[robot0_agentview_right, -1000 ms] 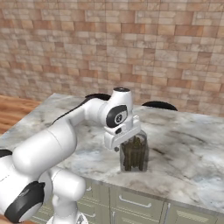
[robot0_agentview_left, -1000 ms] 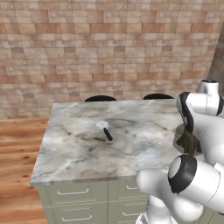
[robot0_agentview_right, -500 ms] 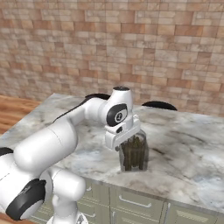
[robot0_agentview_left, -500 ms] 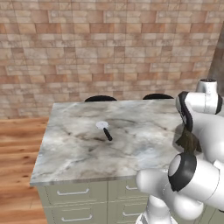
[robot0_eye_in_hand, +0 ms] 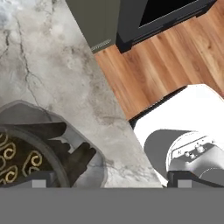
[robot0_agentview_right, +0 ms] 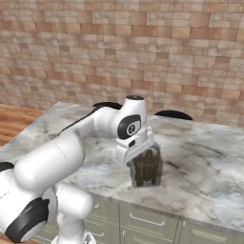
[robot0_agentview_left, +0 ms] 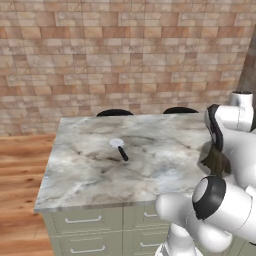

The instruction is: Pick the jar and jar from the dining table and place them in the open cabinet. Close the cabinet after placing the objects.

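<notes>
jar [robot0_agentview_right: 147, 167] upright on dining table [robot0_agentview_right: 205, 162], claw [robot0_agentview_right: 138, 153] over top.

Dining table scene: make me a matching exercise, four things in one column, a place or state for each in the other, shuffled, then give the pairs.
Things:
1. jar
2. utensil
3. gripper
4. dining table

Places or states:
A. lying alone on the marble, away from the arm
B. lowered over the top of the glass
C. standing upright near the table's front edge, dark sticks inside
D. grey-veined marble top over sage-green drawers

Pairs: 1-C, 2-A, 3-B, 4-D
</notes>
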Tool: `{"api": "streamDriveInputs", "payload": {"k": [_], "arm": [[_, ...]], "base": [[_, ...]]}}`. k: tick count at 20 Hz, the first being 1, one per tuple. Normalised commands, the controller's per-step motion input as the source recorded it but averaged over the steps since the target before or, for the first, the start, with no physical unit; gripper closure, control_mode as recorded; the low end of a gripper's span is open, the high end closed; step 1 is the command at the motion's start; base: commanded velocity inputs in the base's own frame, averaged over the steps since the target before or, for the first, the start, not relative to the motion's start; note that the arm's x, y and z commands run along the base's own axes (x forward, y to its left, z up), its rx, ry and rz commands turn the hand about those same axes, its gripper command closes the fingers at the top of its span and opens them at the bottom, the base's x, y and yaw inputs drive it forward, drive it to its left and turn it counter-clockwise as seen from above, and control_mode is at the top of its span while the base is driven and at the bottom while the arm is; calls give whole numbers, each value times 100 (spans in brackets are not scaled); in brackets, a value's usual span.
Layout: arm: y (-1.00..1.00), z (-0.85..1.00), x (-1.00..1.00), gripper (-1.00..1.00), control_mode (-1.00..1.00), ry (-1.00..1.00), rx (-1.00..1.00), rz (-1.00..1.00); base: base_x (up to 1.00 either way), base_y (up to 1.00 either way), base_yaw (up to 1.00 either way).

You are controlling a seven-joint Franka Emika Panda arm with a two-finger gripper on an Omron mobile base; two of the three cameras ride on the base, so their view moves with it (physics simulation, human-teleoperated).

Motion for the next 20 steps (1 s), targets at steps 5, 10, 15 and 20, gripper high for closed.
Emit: {"api": "streamDriveInputs", "payload": {"k": [5,10,15,20], "arm": [[22,-12,-56,-100,-100,0,2,3],[21,-9,-63,-100,-100,-2,2,5],[35,-5,-77,-100,-100,-5,1,9],[51,-11,-65,-100,-100,-3,0,10]], "base": [[0,0,0],[0,0,0],[0,0,0],[0,0,0]]}}
